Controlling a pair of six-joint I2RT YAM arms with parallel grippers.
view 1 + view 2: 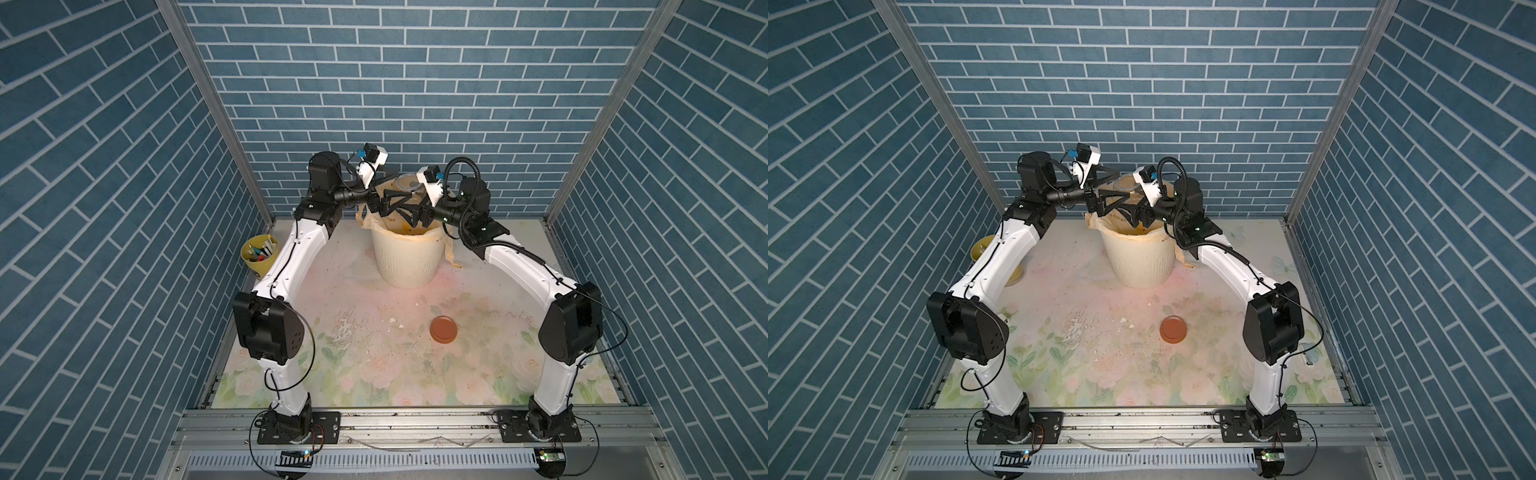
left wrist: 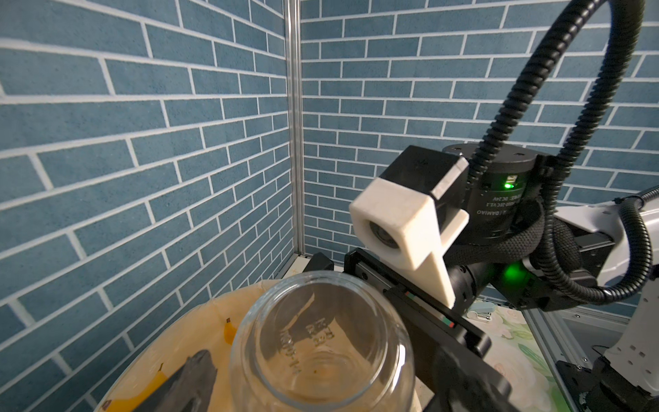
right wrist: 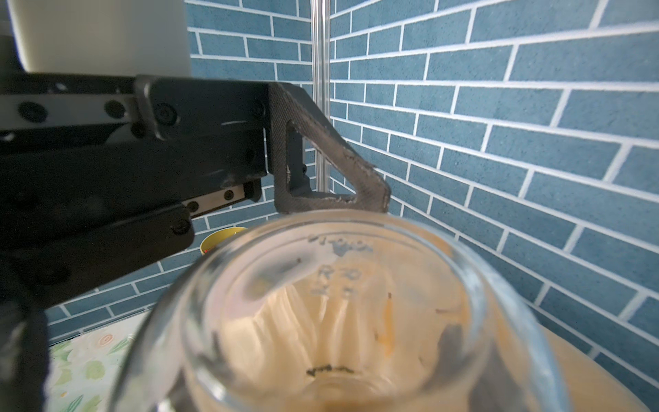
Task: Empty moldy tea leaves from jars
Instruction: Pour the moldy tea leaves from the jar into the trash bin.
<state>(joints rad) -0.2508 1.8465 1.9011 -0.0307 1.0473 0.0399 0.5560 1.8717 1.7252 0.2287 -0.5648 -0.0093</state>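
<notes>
Glass fills the right wrist view: the jar (image 3: pixel 338 303) is upside down, with its flat bottom facing the camera. The right pincer (image 1: pixel 417 216) is spread wide around the jar and looks to be the one holding it up. The left pincer (image 1: pixel 401 203) comes in from the other side. One of its fingers (image 3: pixel 331 171) sits right by the jar's bottom, but I cannot tell if it is squeezing the glass or only close to it.

Under the jar's mouth is the big cream bin (image 1: pixel 405 257). The jar looks almost empty, with just a few dark bits (image 3: pixel 330 371) stuck to the glass. I cannot see the tea leaves; I think they are down in the bin.

So this looks like the pouring step, nearly done. Next may come a little shake over the bin, then turning the jar upright. The lid (image 1: pixel 444 329) lies on the table (image 1: pixel 374 365), well apart from the bin.
</notes>
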